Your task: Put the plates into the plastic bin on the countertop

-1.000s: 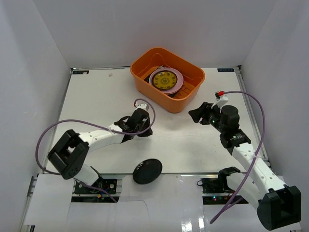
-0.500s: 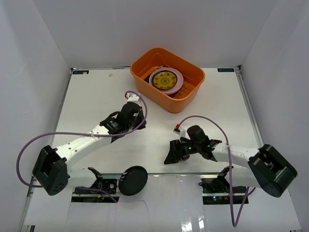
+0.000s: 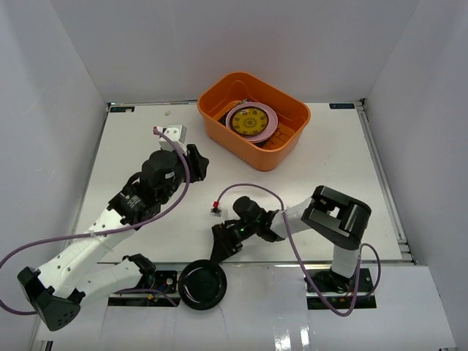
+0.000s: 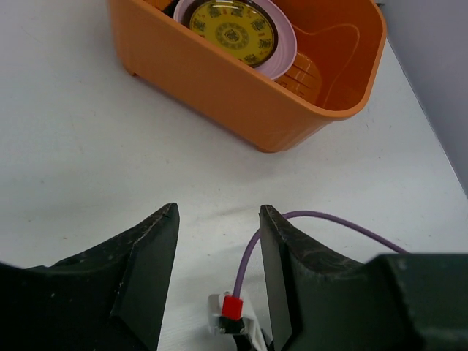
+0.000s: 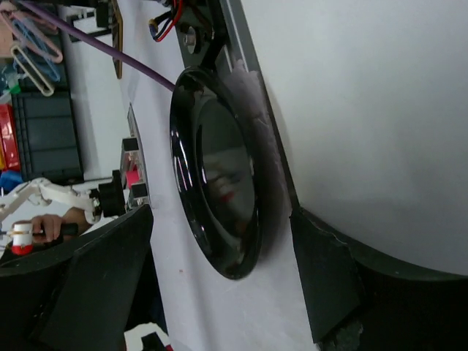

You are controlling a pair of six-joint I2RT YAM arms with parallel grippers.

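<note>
A white counter (image 3: pixel 146 146) walled in white carries the orange plastic bin (image 3: pixel 234 142) at its far side; inside, a yellow-patterned plate (image 3: pixel 251 121) lies on a pink plate (image 3: pixel 273 126), atop others mostly hidden; a glossy black plate (image 3: pixel 202 286) sits at the near rail, outside the bin; the right hand (image 3: pixel 223 245) hangs just beside it, fingers spread, gripping nothing; the left hand (image 3: pixel 196 162) hovers mid-counter, fingers apart and empty, facing the bin.

I work in a robotics lab cell: white panel walls (image 3: pixel 219 44) box in my white counter (image 3: pixel 146 146) with its metal rails (image 3: pixel 383 183), purple cables (image 3: pixel 248 186) trail across it, and dark storage crates (image 5: pixel 36 139) stand beyond the edge.
</note>
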